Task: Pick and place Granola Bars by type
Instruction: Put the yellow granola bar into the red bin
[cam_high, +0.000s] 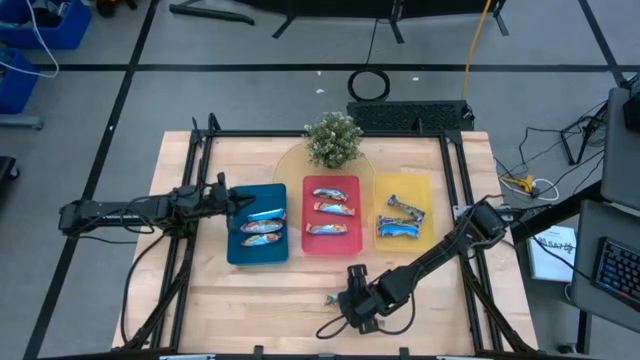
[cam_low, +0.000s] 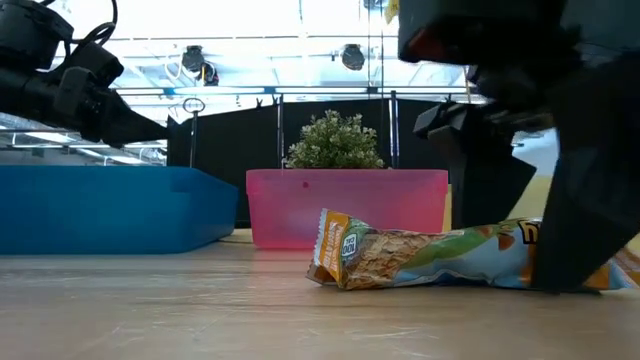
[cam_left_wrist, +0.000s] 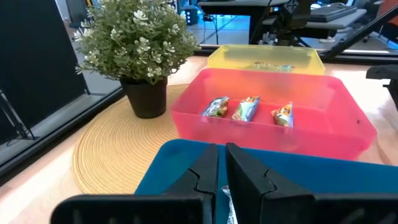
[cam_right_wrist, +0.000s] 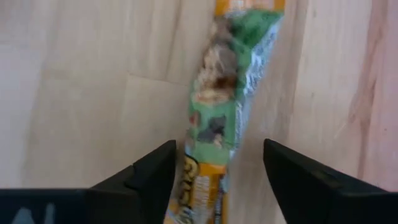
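Right pincer (cam_right_wrist: 214, 174) straddles tan bar (cam_right_wrist: 227, 93).

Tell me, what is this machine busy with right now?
It is sorting granola bars into coloured trays. The right claw is open, its fingers on either side of a tan and green bar lying on the bare table in front of the trays, not yet gripped. The left claw waits over the blue tray, fingers nearly together. Bars already lie in the blue tray, the red tray and the yellow tray.
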